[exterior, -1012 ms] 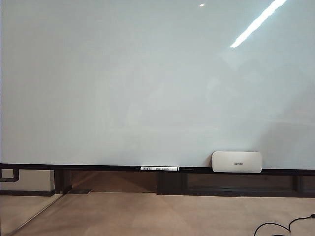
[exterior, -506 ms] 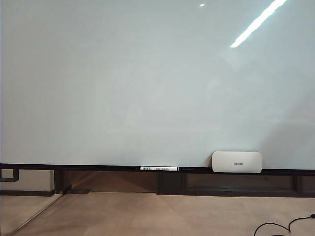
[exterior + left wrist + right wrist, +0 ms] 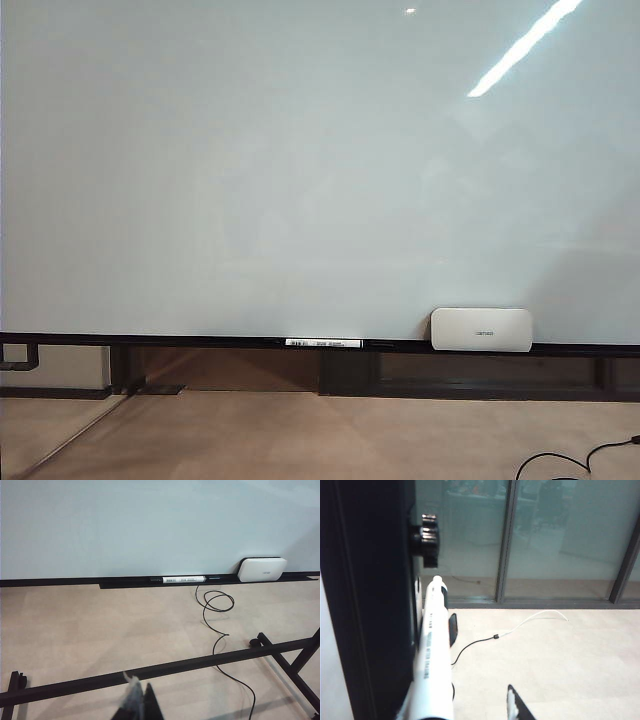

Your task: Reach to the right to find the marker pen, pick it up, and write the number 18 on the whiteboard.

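While the large glossy pale grey whiteboard (image 3: 300,170) fills the exterior view unmarked, neither arm shows there. Seen from the right wrist, the right gripper (image 3: 470,707) has its fingers spread apart around a slim white marker pen (image 3: 432,650) beside a black post (image 3: 365,595). The left gripper (image 3: 137,705) has its fingers together.

No text can be read for certain. The white eraser (image 3: 481,329) carries a small grey mark too tiny to make out, and the labelled marker (image 3: 323,343) on the rail shows barcode-like print, its characters illegible.
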